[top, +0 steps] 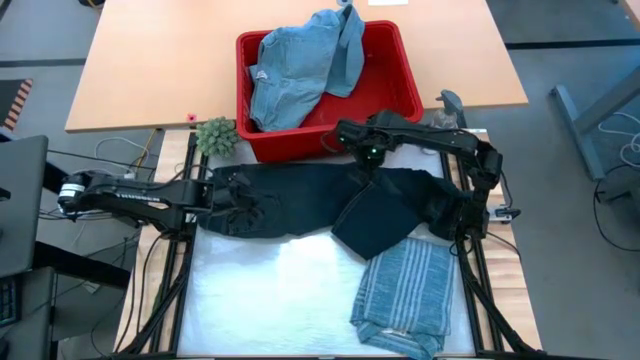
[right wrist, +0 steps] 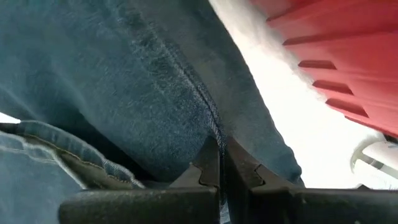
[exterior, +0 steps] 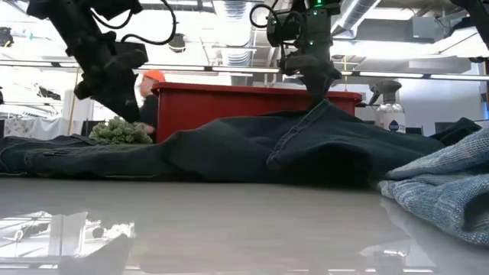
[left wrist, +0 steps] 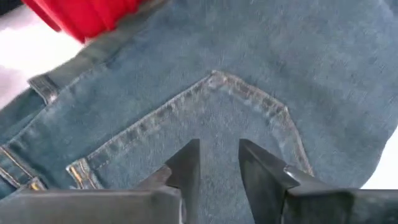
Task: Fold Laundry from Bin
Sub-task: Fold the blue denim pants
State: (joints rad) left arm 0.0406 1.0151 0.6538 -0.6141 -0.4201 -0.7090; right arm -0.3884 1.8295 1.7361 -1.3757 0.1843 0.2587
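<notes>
White padded table top [top: 270, 290] carries everything; working from the near edge back. Near right corner: folded blue-grey white-striped shirt [top: 405, 295], done, lying flat. Behind it, long dark navy denim trousers [top: 300, 200] stretch across the table, long axis left-to-right, parallel to the far edge, one part doubled over toward the middle. My left gripper [top: 222, 198] sits over the trousers' left end, fingers [left wrist: 186, 168] slightly parted above the back pocket stitching, gripping nothing. My right gripper [top: 372, 160] is pinched tight on a fold of the trousers at the seam near the far edge, lifting a peak of cloth in the low view. Judgement: fold goes along the long axis, each arm takes its own end; left end lies straight under my left gripper. Furthest back, rectangular bright red plastic bin [top: 400, 60] still holds light blue denim pieces [top: 300, 65].
</notes>
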